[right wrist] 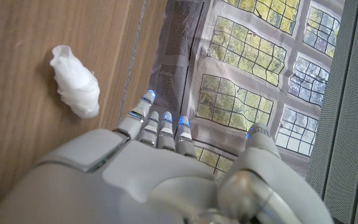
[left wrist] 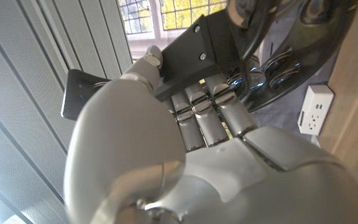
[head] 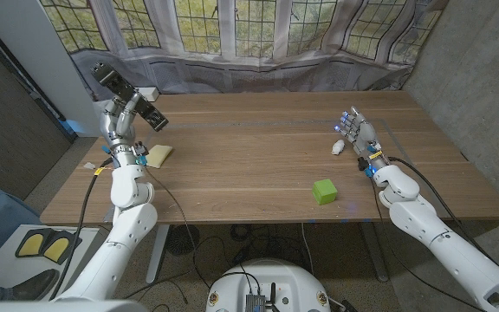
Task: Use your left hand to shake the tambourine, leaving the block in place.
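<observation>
Left hand (head: 121, 114) raised at upper left of head view, fingers (left wrist: 199, 113) curled around tambourine (head: 130, 94), gripping it above table (head: 249, 147). Green block (head: 324, 191) lower right of centre. Right hand (head: 359, 134) open, fingers spread.

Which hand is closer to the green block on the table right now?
The right hand. It stands just beyond the green block, a bit toward the table's right side. The left hand is raised at the far left, gripping the tambourine, well across the table.
</observation>
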Controlling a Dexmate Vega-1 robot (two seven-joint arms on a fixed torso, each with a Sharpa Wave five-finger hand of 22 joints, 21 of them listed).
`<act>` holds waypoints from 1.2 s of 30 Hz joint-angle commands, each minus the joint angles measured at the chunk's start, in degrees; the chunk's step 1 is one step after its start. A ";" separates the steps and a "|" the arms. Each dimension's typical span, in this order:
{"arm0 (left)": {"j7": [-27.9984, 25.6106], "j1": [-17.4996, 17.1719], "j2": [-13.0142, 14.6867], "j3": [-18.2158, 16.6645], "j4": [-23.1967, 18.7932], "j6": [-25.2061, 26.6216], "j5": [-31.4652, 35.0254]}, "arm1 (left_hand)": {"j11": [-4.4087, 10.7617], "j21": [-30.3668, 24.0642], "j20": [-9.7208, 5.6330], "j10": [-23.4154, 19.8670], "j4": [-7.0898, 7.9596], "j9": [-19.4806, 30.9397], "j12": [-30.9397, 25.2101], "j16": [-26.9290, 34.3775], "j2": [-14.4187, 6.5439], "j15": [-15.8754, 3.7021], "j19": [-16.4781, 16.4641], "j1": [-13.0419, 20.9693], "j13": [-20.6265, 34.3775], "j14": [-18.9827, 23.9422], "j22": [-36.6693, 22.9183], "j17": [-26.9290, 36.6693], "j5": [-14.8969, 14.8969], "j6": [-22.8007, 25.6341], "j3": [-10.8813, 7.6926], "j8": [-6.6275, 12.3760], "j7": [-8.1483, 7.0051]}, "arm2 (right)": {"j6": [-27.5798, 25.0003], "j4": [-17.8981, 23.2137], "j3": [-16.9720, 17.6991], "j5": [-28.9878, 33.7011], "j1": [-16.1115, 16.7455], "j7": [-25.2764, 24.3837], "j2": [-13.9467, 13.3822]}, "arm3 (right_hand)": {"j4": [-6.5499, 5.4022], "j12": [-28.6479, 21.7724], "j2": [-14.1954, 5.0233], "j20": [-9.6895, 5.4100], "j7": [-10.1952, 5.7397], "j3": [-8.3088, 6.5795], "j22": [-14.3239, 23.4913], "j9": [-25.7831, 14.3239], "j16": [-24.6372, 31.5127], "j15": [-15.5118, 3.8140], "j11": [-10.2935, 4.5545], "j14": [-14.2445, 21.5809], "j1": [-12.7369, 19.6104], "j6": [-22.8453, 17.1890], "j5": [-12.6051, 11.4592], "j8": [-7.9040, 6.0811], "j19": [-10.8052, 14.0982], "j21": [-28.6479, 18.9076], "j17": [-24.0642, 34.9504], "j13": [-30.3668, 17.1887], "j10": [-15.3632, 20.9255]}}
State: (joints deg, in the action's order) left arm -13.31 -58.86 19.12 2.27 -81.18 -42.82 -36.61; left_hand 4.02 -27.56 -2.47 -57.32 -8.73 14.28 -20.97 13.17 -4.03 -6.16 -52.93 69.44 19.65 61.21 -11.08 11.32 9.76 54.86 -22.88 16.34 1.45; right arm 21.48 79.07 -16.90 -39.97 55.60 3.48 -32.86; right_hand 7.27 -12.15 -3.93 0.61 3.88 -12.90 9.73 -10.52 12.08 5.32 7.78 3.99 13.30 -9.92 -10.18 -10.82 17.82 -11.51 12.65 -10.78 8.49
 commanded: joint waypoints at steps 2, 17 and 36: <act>-26.81 0.12 1.22 0.94 -9.25 12.15 31.23 | 0.82 -0.39 0.01 -1.08 0.30 0.03 -0.26 0.57 -3.92 -4.33 0.25 1.83 4.91 4.55 -0.18 0.34 0.32 2.21 -0.06 0.13 1.36 | -0.15 2.02 1.20 -0.82 2.43 -0.49 -1.28 | 0.19 0.00 -0.11 0.05 0.50 -0.17 0.20 -0.15 -0.09 0.24 0.11 0.12 0.46 -0.08 -0.13 -0.05 0.54 0.19 0.16 -0.35 0.29; -28.30 6.00 6.86 10.35 -14.13 16.93 56.57 | 0.84 -0.38 0.24 -1.26 0.04 -0.05 -0.20 0.66 -3.82 -4.33 1.13 1.93 5.31 4.21 -0.21 0.69 0.38 2.62 -0.02 0.19 1.20 | 0.23 3.81 2.18 -1.20 4.61 -1.39 -1.78 | 0.20 0.01 -0.12 0.06 0.56 -0.20 0.20 -0.15 -0.11 0.20 0.13 0.15 0.49 -0.04 -0.14 -0.04 0.59 0.20 0.16 -0.35 0.28; 6.68 18.99 19.94 27.09 -29.79 49.47 75.94 | 1.05 -0.71 0.46 -1.06 0.11 -0.15 -0.05 1.10 -4.05 -4.24 1.56 1.83 6.05 3.82 -0.26 1.50 0.35 2.42 0.21 -0.04 1.02 | 0.40 3.70 1.78 -1.03 4.75 -0.79 -1.61 | 0.16 0.02 -0.12 0.06 0.53 -0.20 0.20 -0.15 -0.13 0.21 0.14 0.14 0.45 -0.02 -0.13 -0.04 0.63 0.21 0.18 -0.35 0.29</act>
State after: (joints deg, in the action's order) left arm -34.14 -48.28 32.02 20.32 -104.64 -7.55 30.77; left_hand 4.03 -28.01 -2.06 -57.33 -8.85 14.00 -20.78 14.02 -4.03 -6.16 -51.50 69.44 21.48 61.21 -11.06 12.45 9.76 55.61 -22.76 16.35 1.31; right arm 21.94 82.72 -14.87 -41.07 60.25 2.40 -34.57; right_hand 7.26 -12.15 -3.93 0.73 4.09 -12.90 9.73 -10.51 12.08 5.32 7.78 3.98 13.30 -9.71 -10.18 -10.82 17.93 -11.51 12.64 -10.78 8.49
